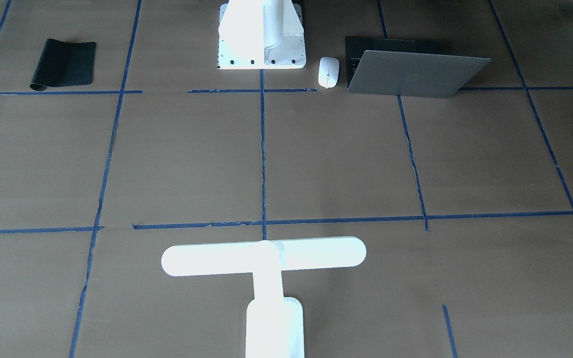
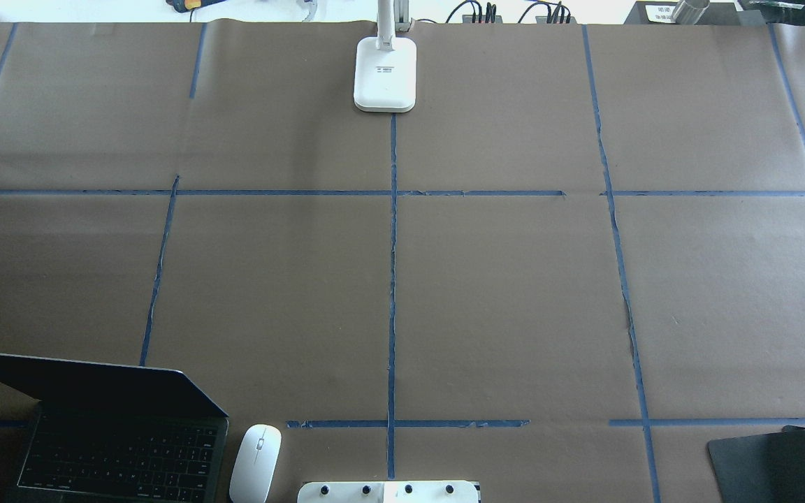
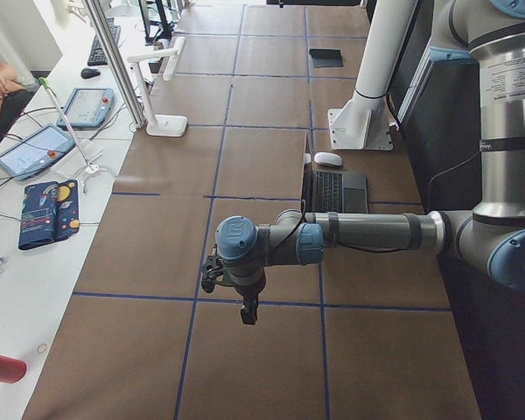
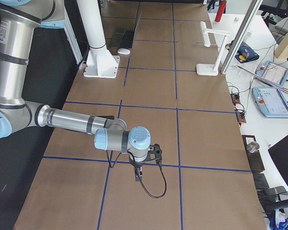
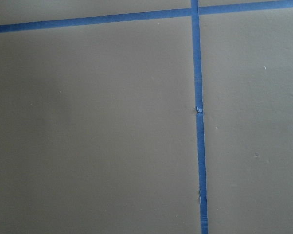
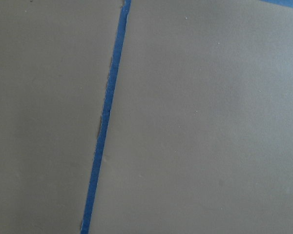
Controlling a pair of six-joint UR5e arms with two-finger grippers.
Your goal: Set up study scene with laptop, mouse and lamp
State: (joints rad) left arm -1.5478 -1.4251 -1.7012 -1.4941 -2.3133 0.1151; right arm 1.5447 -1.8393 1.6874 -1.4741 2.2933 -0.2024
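A laptop [image 1: 416, 74], mouse [image 1: 328, 72] and lamp [image 1: 263, 256] sit ungripped on a brown table [image 1: 167, 159].
The open grey laptop and white mouse lie side by side at the robot's left. The T-shaped lamp stands opposite and looks top-heavy, likely to tip if grasped high. The left gripper [image 3: 246, 313] and right gripper [image 4: 138, 176] hang apart from them; their opening cannot be told.
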